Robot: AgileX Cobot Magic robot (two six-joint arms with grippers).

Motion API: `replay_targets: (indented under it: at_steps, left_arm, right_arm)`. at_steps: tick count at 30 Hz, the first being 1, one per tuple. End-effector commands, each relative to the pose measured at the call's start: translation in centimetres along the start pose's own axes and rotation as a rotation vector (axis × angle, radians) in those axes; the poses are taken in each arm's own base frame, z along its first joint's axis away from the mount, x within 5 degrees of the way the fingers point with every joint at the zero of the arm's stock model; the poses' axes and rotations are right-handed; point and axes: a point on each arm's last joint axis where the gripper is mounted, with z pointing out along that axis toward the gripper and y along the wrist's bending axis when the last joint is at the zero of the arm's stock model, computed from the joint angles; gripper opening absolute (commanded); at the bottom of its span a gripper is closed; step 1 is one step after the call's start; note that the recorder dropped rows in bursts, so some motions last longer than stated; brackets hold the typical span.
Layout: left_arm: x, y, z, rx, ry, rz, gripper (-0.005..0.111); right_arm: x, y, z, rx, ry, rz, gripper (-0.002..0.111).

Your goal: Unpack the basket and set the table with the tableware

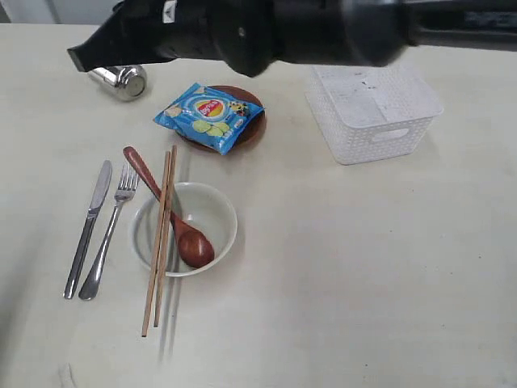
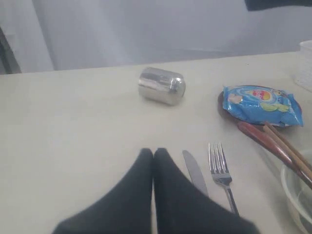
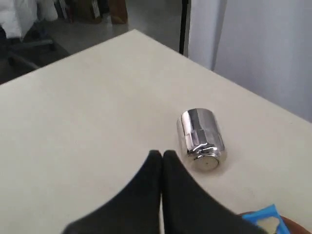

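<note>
The basket [image 1: 373,113] is appearing emptied, with the tableware [image 1: 206,214] being shown laid out on the surface [image 1: 363,267]. The steel cup [image 3: 201,139], lying sideways, is being judged as left to right. The left end effector [image 2: 153,152] and right end effector [image 3: 162,155] are being held pressed together, empty.

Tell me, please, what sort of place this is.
Probably an indoor lab or workroom, not a dining room: a plain pale table, a robot arm above it, and what look like boxes on the floor beyond.

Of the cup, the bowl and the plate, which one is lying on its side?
The small steel cup: it lies on its side. The cream bowl stands upright, and the brown plate sits flat under the blue snack bag.
</note>
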Motion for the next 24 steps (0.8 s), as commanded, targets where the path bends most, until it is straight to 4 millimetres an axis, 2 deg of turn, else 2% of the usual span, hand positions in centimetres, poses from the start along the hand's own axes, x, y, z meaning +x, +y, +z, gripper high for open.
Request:
replay_targets:
  at_steps: [1, 5, 9, 14, 18, 21, 24]
  left_arm:
    - [0.1, 0.0, 0.0, -0.001, -0.003, -0.011, 0.0]
    - [0.1, 0.0, 0.0, -0.001, -0.003, -0.011, 0.0]
    - [0.1, 0.0, 0.0, -0.001, -0.003, -0.011, 0.0]
    - [0.1, 0.0, 0.0, -0.001, -0.003, -0.011, 0.0]
    - [0.1, 0.0, 0.0, -0.001, -0.003, -0.011, 0.0]
    - [0.1, 0.0, 0.0, -0.001, -0.003, -0.011, 0.0]
    - [0.1, 0.0, 0.0, -0.001, -0.003, -0.011, 0.0]
  right_arm:
    - [1.5, -2.2, -6.4, 0.085, -0.175, 0.097, -0.001]
    - [2.5, -5.2, -10.6, 0.189, -0.218, 0.191, -0.001]
    - [1.5, -7.2, -13.8, 0.233, -0.181, 0.251, -0.001]
    - [-0.7, -7.5, -17.5, 0.254, -0.253, 0.195, -0.001]
    - [-1.7, -7.7, -20.3, 0.267, -0.283, 0.201, -0.001]
    - [-1.3, -8.3, -22.0, 0.313, -0.335, 0.204, -0.001]
    - [0.3, -10.1, -23.0, 0.394, -0.339, 0.276, -0.001]
